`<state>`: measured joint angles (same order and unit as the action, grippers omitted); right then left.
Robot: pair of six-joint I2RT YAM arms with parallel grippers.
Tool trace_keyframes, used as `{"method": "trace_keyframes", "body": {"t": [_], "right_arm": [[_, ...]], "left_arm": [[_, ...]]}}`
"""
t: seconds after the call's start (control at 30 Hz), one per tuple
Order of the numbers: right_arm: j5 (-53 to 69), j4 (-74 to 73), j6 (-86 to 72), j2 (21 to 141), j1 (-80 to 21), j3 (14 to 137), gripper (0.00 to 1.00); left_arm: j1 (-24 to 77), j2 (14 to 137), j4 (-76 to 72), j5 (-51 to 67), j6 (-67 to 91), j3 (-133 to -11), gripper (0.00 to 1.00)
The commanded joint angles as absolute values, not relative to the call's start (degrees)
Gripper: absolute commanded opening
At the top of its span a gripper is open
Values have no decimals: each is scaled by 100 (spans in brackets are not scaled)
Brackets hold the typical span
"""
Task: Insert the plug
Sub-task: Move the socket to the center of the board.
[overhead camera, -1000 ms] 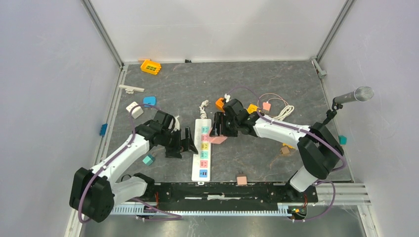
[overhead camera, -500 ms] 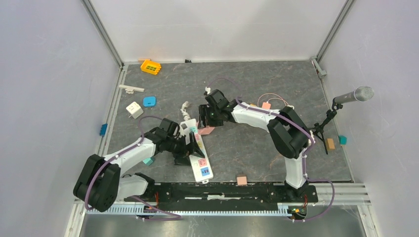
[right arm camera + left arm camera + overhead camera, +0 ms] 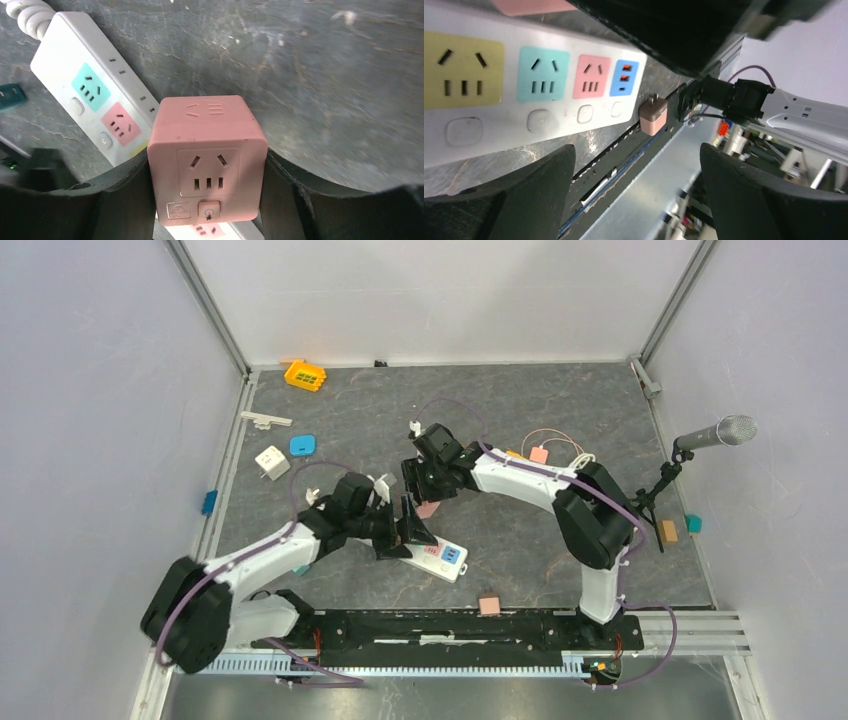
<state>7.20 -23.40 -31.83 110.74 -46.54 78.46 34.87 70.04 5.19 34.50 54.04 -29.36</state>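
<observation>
A grey marbled table (image 3: 520, 540) fills the floor of a white-walled enclosure framed in aluminium bars; near its middle lies a white plastic power strip (image 3: 440, 558) with coloured sockets, set askew with its blue-socket end pointing right and near; the left fingers (image 3: 534, 195) hang over the middle of this strip, spread wide apart with nothing clamped between them; the left wrist view shows the yellow, teal, pink and blue sockets in a row just beyond them.

The pink cube-shaped plastic plug adapter (image 3: 207, 160) is just far of the strip's middle in the top view, pinched on two opposite sides by the right fingers (image 3: 120, 205); its face with a socket and a small button is turned toward the wrist camera; the strip passes beneath it from upper left to lower middle of that view, and I cannot tell whether the two touch; the strip's white coiled cord (image 3: 20, 12) shows at the corner.

A small pink square plug (image 3: 489, 604) rests at the near edge of the table, well apart from both arms; an orange plastic block (image 3: 305, 374) sits in the far left corner; a white cube adapter (image 3: 271, 461) and a blue flat piece (image 3: 303, 445) lie near each other on the left; a silver microphone on a black stand (image 3: 715, 433) stands at the right side.
</observation>
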Motion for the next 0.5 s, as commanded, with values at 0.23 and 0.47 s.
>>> {"method": "trace_keyframes", "body": {"t": [0.23,0.47], "right_arm": [[-859,-3209,-3104,8804,-4693,7496,0],[822,-2861,-3477,8288,-5393,6080,0]], "left_arm": [[3307,5096,3223,908,3193,-4155,100],[2555,6540,3362,1012,2598,-5001,100]]}}
